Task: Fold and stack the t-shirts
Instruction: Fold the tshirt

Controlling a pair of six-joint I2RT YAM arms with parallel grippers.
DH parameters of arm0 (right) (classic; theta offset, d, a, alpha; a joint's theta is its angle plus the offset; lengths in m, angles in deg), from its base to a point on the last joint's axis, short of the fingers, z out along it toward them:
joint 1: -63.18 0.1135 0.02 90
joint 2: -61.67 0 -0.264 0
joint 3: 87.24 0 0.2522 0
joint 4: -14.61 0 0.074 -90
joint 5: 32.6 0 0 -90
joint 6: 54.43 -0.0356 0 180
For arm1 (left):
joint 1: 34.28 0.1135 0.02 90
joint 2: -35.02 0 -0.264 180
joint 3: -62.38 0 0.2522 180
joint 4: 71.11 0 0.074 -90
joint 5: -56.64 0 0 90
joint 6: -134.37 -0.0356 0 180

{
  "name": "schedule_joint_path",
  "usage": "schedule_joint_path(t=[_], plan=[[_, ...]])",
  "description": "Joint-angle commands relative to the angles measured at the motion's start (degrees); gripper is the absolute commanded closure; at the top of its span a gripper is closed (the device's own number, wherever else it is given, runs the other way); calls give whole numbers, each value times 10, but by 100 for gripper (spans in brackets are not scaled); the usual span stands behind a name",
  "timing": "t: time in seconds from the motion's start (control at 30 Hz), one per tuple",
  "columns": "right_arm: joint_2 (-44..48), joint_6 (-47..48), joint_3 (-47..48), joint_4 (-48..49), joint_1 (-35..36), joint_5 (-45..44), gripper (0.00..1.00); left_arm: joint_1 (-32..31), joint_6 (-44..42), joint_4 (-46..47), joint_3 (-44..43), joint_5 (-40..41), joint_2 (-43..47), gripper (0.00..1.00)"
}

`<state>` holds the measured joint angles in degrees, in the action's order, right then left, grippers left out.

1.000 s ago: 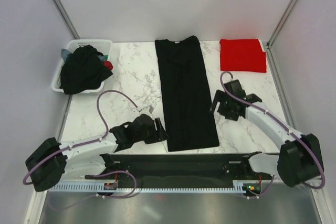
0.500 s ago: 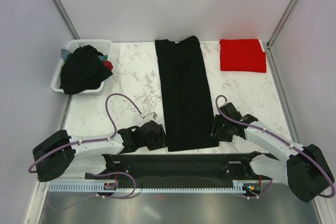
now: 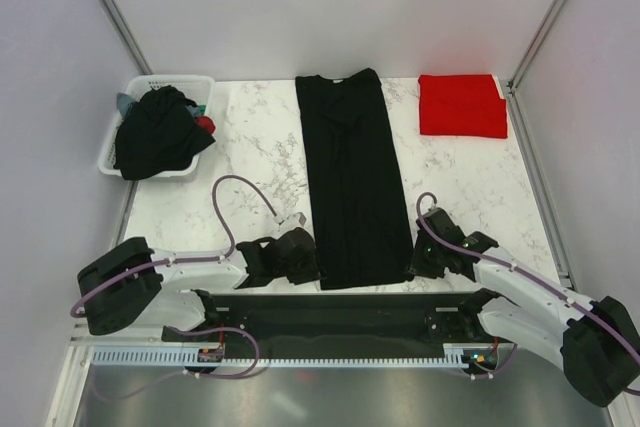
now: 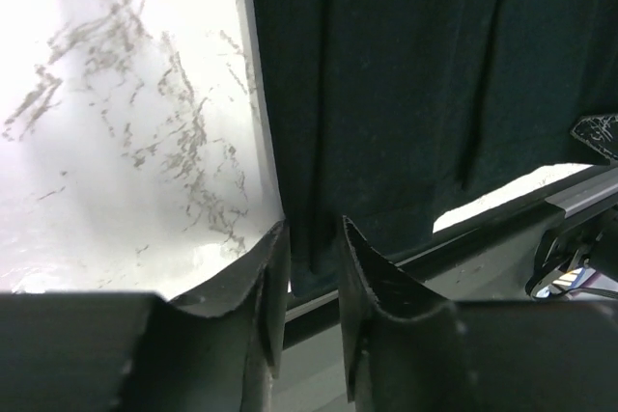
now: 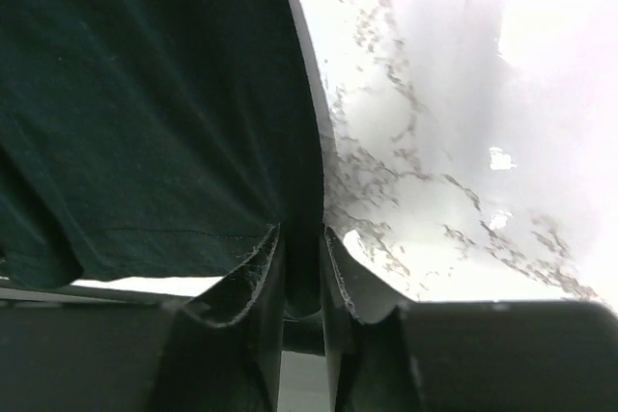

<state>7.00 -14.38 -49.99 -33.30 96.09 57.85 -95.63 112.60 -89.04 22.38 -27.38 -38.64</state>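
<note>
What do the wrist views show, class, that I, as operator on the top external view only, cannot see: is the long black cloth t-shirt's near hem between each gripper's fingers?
Observer: In the left wrist view, the left gripper straddles the near left corner of the long black cloth t-shirt, with cloth in the gap.
Operator: And the right?
Observer: The right gripper has the shirt's right edge running between its fingers.
Operator: Firmly pinched?
Observer: Cannot tell. Both wrist views show cloth filling a slim gap, and the fingers are not touching.
</note>
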Motion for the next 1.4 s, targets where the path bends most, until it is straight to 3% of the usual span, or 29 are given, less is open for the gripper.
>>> schedule_joint_path(t=[0.0, 0.1, 0.2, 0.23, 0.33, 0.5, 0.67, 0.77, 0.9, 1.07, 1.37], plan=[[16, -11, -9, -32, 3, -15, 76, -5, 10, -11, -7, 28, -27, 68], [12, -12, -16, -23, 3, -12, 84, -6, 4, -1, -12, 30, -40, 75], [8, -11, -21, -7, 3, -6, 99, -6, -3, 1, -21, 35, -45, 87], [8, -10, -20, -5, 3, -6, 100, -6, -5, 0, -21, 34, -42, 93], [25, -13, -12, -13, 7, 18, 100, -8, -1, -32, -20, 30, -4, 98], [70, -48, 7, -64, 46, 38, 100, -16, 20, -144, -7, 27, 101, 98], [129, -110, 26, -100, 99, 36, 100, -26, 51, -199, 35, 12, 249, 98], [133, -122, 49, -104, 122, 28, 100, -26, 40, -233, 24, 26, 285, 98], [78, -85, 126, -112, 123, -26, 100, -22, 2, -276, -44, 91, 262, 98], [-55, -30, 286, -137, 121, -111, 100, 12, -83, -299, -138, 143, 201, 98], [-208, 66, 479, -138, 38, -158, 100, 199, -269, -279, -335, 61, 67, 98]])
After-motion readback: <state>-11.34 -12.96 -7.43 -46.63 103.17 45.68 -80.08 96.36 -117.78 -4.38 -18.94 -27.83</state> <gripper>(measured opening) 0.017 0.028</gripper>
